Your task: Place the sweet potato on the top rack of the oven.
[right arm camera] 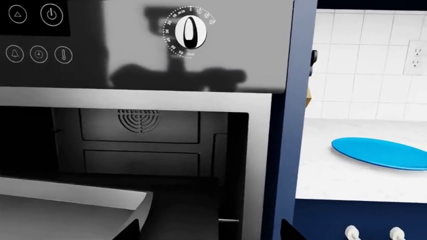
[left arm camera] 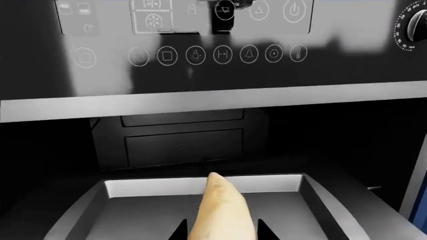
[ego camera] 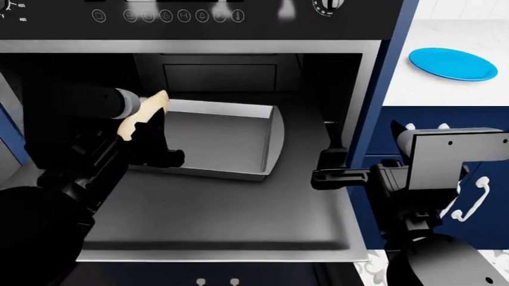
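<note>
Sweet potato (ego camera: 142, 113) sits left-centre in head view, pinched in left gripper (ego camera: 151, 128) over top rack (ego camera: 238, 134), which is pulled out of oven (ego camera: 350, 53). Lower w/ care, release flat mid-tray. Right gripper (ego camera: 322, 173) idles empty, jaws apart.

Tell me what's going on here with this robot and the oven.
The robot's left pincer holds the sweet potato over the grey top rack, which is pulled partway out of the open oven. The potato has not been set down yet. The right pincer hangs empty and open by the oven's right edge. A blue plate sits on the counter to the right.
</note>
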Controlling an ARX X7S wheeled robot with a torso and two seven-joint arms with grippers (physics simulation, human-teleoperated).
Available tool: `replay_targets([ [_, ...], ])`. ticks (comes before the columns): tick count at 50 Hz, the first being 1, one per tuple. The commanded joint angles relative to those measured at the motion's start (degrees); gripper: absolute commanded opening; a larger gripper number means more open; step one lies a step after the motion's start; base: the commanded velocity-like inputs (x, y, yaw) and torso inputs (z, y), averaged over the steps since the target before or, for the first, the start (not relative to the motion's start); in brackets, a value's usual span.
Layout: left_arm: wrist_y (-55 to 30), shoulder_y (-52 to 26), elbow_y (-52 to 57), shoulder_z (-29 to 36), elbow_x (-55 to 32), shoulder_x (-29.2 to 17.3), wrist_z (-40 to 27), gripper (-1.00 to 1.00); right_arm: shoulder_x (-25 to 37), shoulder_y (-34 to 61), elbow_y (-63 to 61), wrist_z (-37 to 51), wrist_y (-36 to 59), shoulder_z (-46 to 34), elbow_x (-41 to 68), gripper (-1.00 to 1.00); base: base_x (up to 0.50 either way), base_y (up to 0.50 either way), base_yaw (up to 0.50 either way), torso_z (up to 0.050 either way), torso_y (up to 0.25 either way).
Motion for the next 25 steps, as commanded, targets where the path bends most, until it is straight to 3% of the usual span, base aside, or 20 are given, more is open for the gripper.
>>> replay_targets([
  [1,2.13,1.49,-3.38,4.49,6.86,1.11,4.36,-1.00,0.16,-1.11,0.11,0.48,-1.18,0.89,0.30,1.00,0.00,0.00,0.00,0.000,0.000],
  [10,5.49,0.60,-9.09,7.72,12.22,3.25,7.68,-1.00,0.21,-1.98,0.13,0.69,-2.40,1.03,0.61,1.00,0.00,0.00,0.00,0.000,0.000],
  [15,10.28,-1.39,-16.36,13.16,19.45,6.14,12.35,-1.00,0.40,-2.29,0.17,0.74,-2.72,1.34,0.88,1.00,0.00,0.00,0.00,0.000,0.000],
  [25,15.67,-5.77,-27.32,17.45,26.05,9.00,17.04,-1.00,0.75,-3.63,0.88,0.80,-4.40,1.79,1.01,1.00,0.00,0.00,0.00,0.002,0.001],
])
